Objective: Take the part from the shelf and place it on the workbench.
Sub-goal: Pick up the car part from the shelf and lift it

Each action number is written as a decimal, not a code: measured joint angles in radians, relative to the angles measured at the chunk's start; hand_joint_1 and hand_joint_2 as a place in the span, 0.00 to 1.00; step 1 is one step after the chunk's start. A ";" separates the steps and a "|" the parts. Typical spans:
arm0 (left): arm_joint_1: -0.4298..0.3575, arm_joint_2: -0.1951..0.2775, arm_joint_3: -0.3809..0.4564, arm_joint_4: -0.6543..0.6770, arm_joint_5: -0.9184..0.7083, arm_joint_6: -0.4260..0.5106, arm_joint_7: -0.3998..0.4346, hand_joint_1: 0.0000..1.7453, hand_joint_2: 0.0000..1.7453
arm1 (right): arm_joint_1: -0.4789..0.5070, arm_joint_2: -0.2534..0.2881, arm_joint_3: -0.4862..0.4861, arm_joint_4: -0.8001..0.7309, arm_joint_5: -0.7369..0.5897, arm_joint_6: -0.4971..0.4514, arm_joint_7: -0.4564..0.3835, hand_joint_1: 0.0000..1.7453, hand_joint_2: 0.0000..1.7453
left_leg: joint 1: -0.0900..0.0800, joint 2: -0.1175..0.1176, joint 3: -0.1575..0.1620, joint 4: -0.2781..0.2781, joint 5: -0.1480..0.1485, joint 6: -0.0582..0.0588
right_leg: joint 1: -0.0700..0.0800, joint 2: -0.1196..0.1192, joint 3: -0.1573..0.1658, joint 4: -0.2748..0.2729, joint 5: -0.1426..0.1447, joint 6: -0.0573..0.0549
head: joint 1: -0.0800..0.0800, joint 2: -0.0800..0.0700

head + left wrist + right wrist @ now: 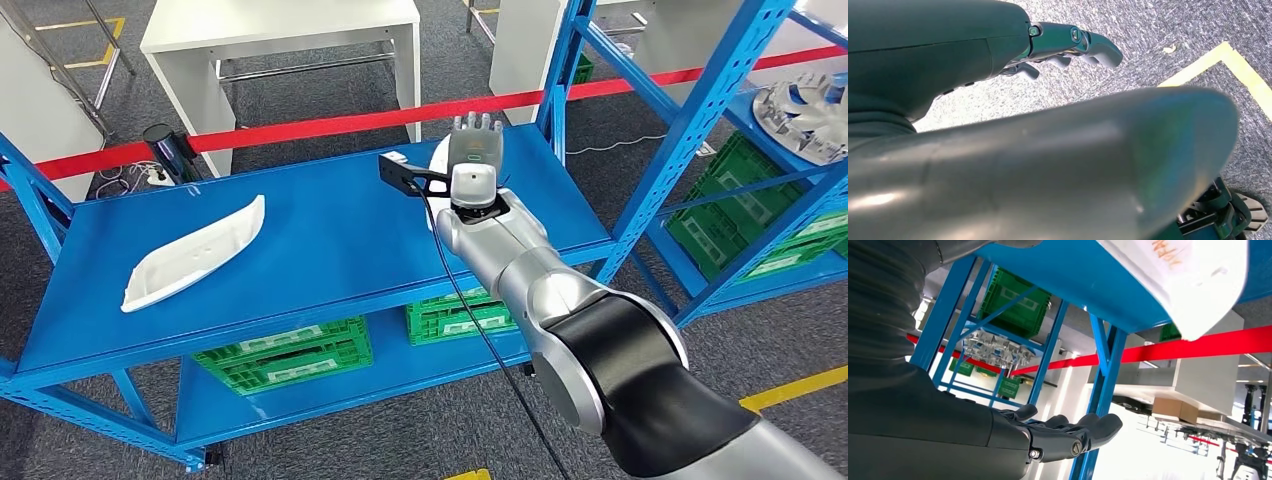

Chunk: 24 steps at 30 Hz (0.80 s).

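Note:
A long white curved part (pixel 195 255) lies on the left half of the blue shelf (pixel 330 240). A second white part (pixel 436 158) lies at the shelf's far right, mostly hidden under my right hand (pixel 474 135). The hand hovers over it with fingers stretched out and apart, holding nothing. In the right wrist view that white part (pixel 1193 285) rests on the blue shelf board (pixel 1083 275), and my right hand's fingers (pixel 1068 432) stand a clear gap away from it. My left hand (pixel 1068 45) hangs over grey carpet, holding nothing.
A white workbench (pixel 280 30) stands beyond a red barrier tape (pixel 330 125). Green crates (pixel 285 350) sit on the lower shelf level. A second blue rack at the right carries a metal finned part (pixel 805 115) and more green crates (pixel 750 215).

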 joint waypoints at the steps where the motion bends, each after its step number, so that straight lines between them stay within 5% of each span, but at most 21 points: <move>1: 0.000 0.000 0.000 0.000 0.000 0.000 0.000 0.00 0.00 | -0.001 0.000 0.001 0.000 0.000 0.000 0.000 0.00 1.00 | 0.000 0.000 0.000 0.000 0.000 0.000 | 0.000 0.000 0.000 0.000 0.000 0.000 | 0.000 0.000; 24: -0.002 -0.001 -0.004 0.000 -0.002 0.000 -0.004 0.00 0.00 | -0.009 -0.001 0.003 0.000 0.000 0.000 0.007 0.00 1.00 | 0.000 0.000 0.000 0.000 0.000 0.000 | 0.000 0.000 0.000 0.000 0.000 0.000 | 0.000 0.000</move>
